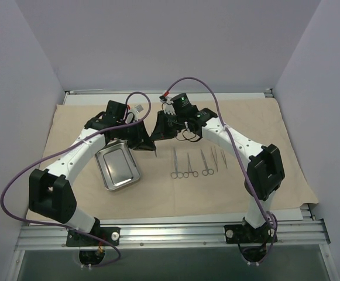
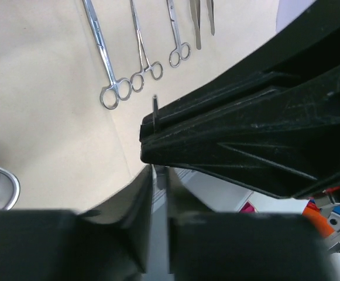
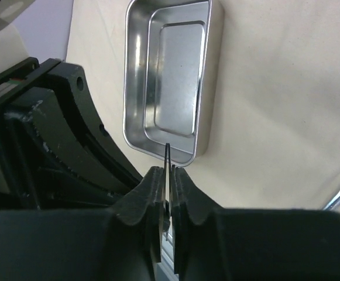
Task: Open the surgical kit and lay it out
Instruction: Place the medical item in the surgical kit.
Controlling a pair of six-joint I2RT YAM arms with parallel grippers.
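left gripper [image 2: 160, 175] opening around and right gripper [image 3: 168, 175] pinched on one slim instrument [image 3: 167, 153] hanging tip-down over cloth [image 1: 263, 129] between tray [image 3: 136, 88] and laid row [image 1: 189, 164]; row sits on right arm's side, axes near-to-far, so right arm looks nearer the next slot

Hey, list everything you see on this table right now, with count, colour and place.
cloth wrap: one, beige, spread flat under everything.
steel tray: one, shiny, on the cloth, left of centre.
ring-handled instruments: three, silver, in a row right of the tray.
tweezers: two, silver, right end of that row.
slim instrument: one, silver, held above the cloth.
left claw: one, black, slightly open around the slim instrument.
right claw: one, black, shut on it.
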